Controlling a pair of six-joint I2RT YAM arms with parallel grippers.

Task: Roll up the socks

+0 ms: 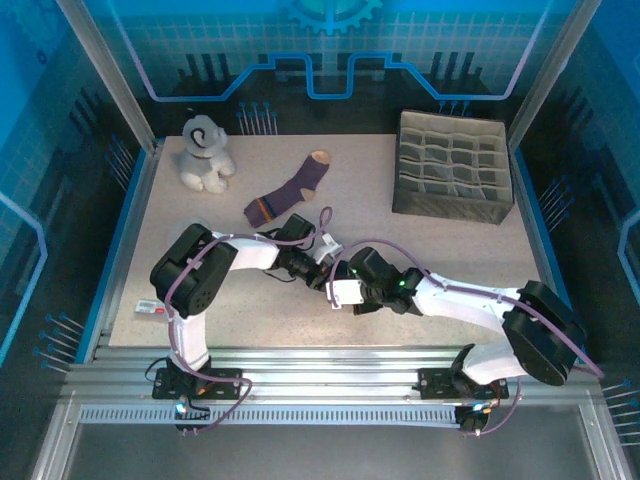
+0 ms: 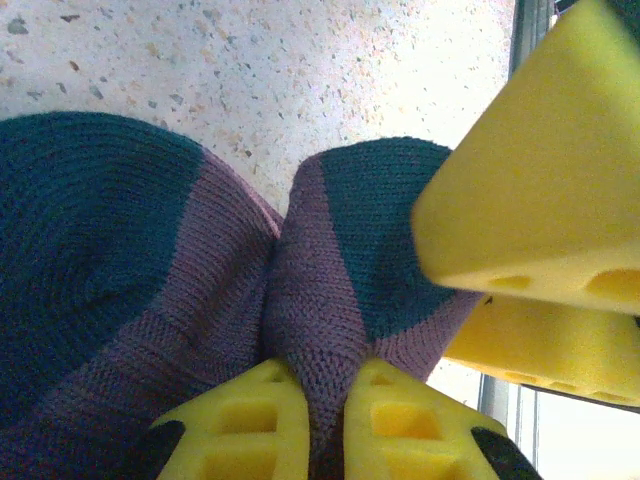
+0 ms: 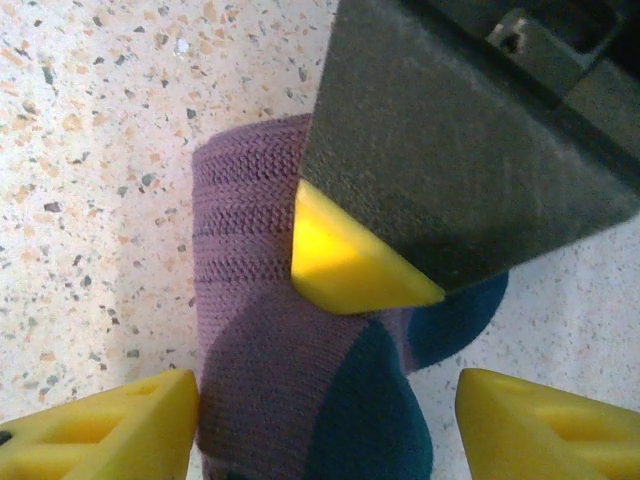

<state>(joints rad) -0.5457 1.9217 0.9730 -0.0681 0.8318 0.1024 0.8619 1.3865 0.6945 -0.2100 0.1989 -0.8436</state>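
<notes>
Roll under way on the navy-toed sock (image 2: 120,250), front middle of the table (image 1: 480,250).
Left gripper (image 2: 325,400) pinches a fold of purple knit tight. Right gripper (image 3: 325,425) stands wide astride the bundle, gripping nothing. Tan-toed sock (image 1: 290,195) lies flat further back. Next, I judge: right closes on the bundle and turns it while left holds.

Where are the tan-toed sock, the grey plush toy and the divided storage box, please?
tan-toed sock (image 1: 292,191), top view, on its purple midsection.
grey plush toy (image 1: 205,155), top view, on its body.
divided storage box (image 1: 450,208), top view, on its near outer wall.
</notes>
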